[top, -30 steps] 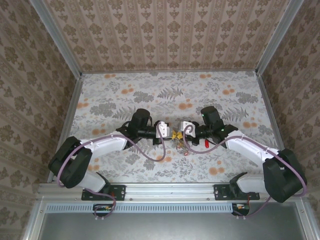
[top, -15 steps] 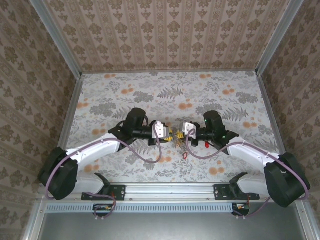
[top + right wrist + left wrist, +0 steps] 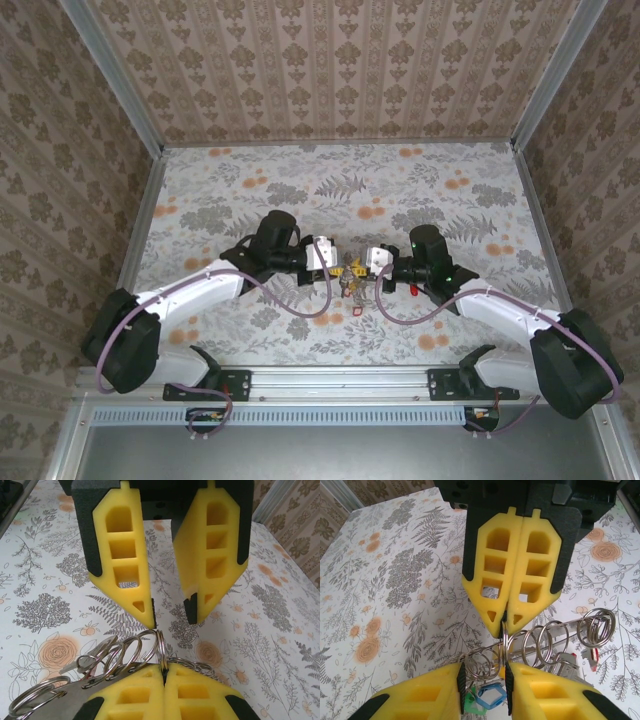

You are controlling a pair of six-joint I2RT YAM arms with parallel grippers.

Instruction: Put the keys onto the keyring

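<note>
Left jaws have parted and now straddle the keyring [image 3: 161,652], which the right jaws clamp above the counter. Likely light, stiff, slippery wire: pinch its rim; keys [image 3: 490,696] dangle at its six o'clock.

This is a robot test booth, like a small lab, not a home. A left arm [image 3: 190,293] and a right arm [image 3: 505,305] are bolted to a metal rail [image 3: 340,378] at the near edge of a table [image 3: 300,170]. The table has flower paper on top, and the walls [image 3: 330,60] around it are flat panels with patterned wallpaper, held in metal corner posts [image 3: 107,70].
</note>
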